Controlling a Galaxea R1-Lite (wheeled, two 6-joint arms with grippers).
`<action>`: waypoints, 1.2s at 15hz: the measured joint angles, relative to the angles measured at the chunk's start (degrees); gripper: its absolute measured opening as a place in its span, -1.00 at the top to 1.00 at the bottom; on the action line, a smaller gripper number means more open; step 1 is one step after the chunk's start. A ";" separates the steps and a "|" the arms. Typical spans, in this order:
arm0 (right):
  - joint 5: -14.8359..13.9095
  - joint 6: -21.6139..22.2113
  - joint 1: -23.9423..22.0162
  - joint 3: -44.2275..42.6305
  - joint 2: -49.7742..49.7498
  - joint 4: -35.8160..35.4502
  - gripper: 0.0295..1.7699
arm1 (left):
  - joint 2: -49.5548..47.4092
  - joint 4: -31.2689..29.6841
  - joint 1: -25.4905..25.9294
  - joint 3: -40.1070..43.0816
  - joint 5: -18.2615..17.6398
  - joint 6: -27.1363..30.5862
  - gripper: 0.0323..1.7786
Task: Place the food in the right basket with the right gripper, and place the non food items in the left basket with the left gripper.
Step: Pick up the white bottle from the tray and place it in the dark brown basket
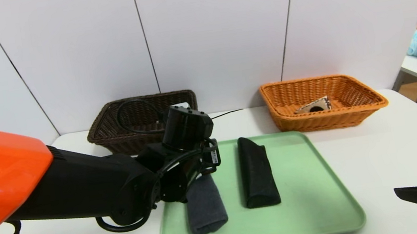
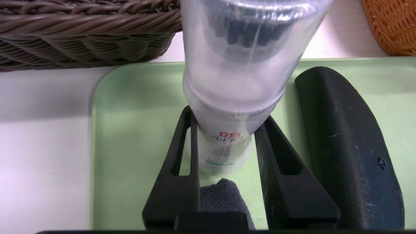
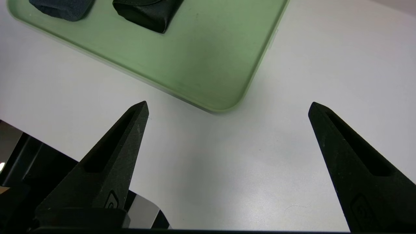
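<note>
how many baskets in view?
2: brown basket at the table's back left, behind the left claw; orange basket at the back right, beyond the tray.

Overhead head view; close wrists sharing tray (image 1: 340,212)

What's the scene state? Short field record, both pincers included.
left pincer: shut on clear-capped bottle, over green tray
right pincer: open, holding nothing, over white table beside the tray
on tray: grey rolled cloth, black case
brown basket: contents unclear
orange basket: one packet
</note>
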 joint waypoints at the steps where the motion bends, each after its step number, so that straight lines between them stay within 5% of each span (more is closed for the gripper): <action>1: -0.02 -0.30 0.02 0.00 0.00 0.00 -0.91 | -0.13 -0.65 -0.04 0.46 -0.04 0.11 0.44; 14: -0.05 -0.55 0.05 0.04 0.27 0.02 -0.91 | -4.27 -1.28 -4.17 1.22 2.76 2.93 0.44; 18: -0.11 -0.60 0.13 0.04 0.24 0.02 -0.92 | -5.23 -4.83 -4.50 0.77 2.83 7.63 0.44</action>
